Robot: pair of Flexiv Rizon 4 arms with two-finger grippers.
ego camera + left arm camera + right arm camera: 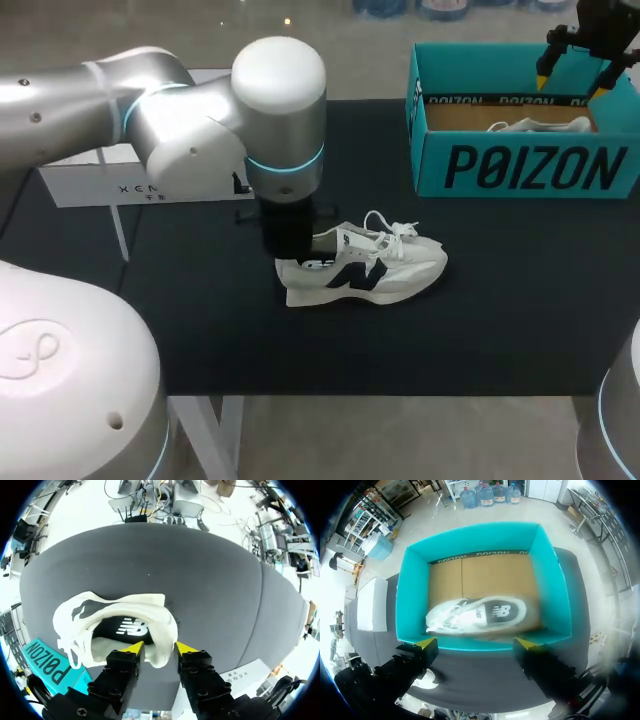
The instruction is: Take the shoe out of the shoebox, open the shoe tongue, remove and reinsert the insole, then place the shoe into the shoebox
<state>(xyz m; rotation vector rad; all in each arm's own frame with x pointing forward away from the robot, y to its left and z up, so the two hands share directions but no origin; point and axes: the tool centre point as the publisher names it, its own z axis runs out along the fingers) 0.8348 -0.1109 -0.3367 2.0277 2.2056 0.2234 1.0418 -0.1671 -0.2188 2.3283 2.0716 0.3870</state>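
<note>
A white shoe (365, 265) with a dark side logo lies on its sole in the middle of the black table, toe to the right. My left gripper (290, 240) hangs over its heel. In the left wrist view this gripper (159, 648) is open, one finger inside the shoe (80, 615) above the dark insole (125, 627), the other outside the heel wall. The teal shoebox (520, 165) stands at the back right with a second white shoe (540, 125) inside. My right gripper (585, 60) is open over the box; it (475, 644) hovers above the box's wall (410, 605) and that shoe (475, 615).
A white flat box (110, 180) (245, 672) lies at the back left of the table, seen also beside my left gripper and next to the shoebox (372, 605). The black table top (500, 300) stretches bare in front of the shoebox.
</note>
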